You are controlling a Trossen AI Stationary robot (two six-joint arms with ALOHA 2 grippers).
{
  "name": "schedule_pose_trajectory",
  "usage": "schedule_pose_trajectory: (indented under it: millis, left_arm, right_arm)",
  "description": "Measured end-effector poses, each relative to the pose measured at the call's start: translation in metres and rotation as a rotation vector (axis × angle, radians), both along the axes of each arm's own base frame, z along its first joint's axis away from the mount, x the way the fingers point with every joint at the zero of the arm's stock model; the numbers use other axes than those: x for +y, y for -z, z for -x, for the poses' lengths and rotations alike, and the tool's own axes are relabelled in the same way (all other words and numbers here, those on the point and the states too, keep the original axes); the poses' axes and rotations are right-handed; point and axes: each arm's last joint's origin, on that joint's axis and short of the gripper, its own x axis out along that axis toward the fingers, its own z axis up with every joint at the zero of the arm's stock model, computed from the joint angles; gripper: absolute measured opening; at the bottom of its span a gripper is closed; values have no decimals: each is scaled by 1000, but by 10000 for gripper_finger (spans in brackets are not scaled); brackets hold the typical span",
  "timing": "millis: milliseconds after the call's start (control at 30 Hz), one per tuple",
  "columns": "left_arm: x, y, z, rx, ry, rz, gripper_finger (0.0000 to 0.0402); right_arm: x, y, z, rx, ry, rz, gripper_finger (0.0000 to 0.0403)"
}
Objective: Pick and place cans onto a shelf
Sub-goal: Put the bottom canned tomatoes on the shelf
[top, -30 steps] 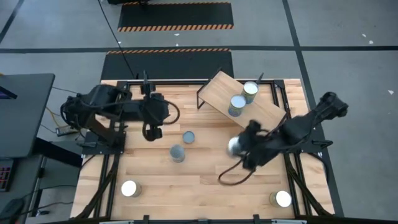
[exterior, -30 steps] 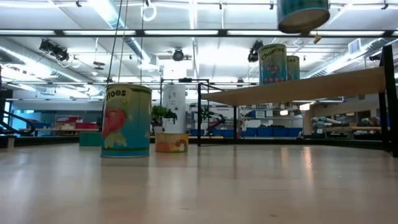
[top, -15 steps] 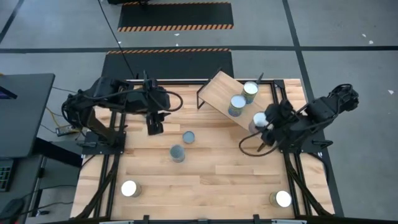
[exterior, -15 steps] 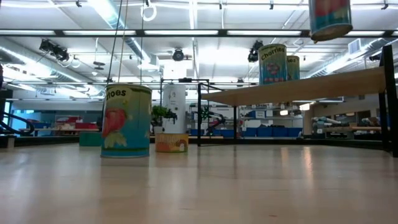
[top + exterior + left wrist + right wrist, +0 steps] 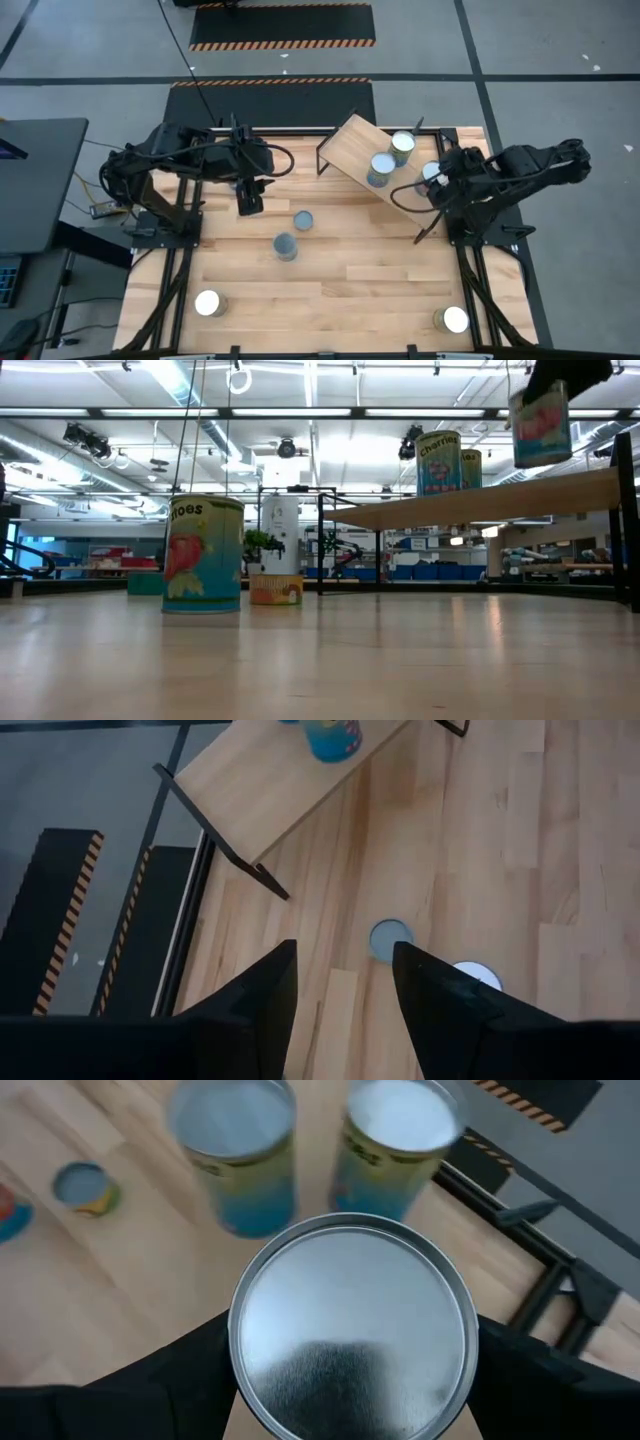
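Right gripper (image 5: pixel 432 172) is clamped on a silver-topped can with a blue and red label (image 5: pixel 352 1328), holding it in the air above the right end of the light-wood shelf on its thin black frame (image 5: pixel 350 148). In the low view that held can (image 5: pixel 540 424) hangs clear of the shelf board (image 5: pixel 500 502), not touching it. Dark fingers (image 5: pixel 150 1380) sit on both sides of the lid in the right wrist view.

Two cans with silver tops and blue-yellow labels already stand on the shelf: one (image 5: pixel 381 167) toward the middle, one (image 5: pixel 403 146) nearer the back edge, close together. The held can is just beside them, on their right.

Left gripper (image 5: pixel 249 200) hovers over the left-back part of the plank tabletop (image 5: pixel 330 280), jaws partly spread and holding nothing; the left wrist view shows bare table between the fingers (image 5: pixel 440 995).

Still on the table:
- two bluish-topped cans near the centre, one (image 5: pixel 303 220) just behind the other (image 5: pixel 285 245)
- white-topped can at the front left corner (image 5: pixel 208 302)
- white-topped can at the front right corner (image 5: pixel 455 319)

Low view has a tall tomato-label can (image 5: pixel 203 553) standing upright and a smaller orange-label can (image 5: pixel 276 588) behind it.
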Motion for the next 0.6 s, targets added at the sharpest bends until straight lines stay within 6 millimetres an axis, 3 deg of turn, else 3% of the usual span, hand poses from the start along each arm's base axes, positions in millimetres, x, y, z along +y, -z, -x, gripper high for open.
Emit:
schedule_pose_trajectory:
  millis: [267,600]
  left_arm:
    - [0,0,0,-6,-14,11,172]
    - [0,0,0,-8,-18,14,172]
  right_arm:
    - [-15,15,8,41,-14,-42,323]
    - [-26,10,37,-48,44,-29,323]
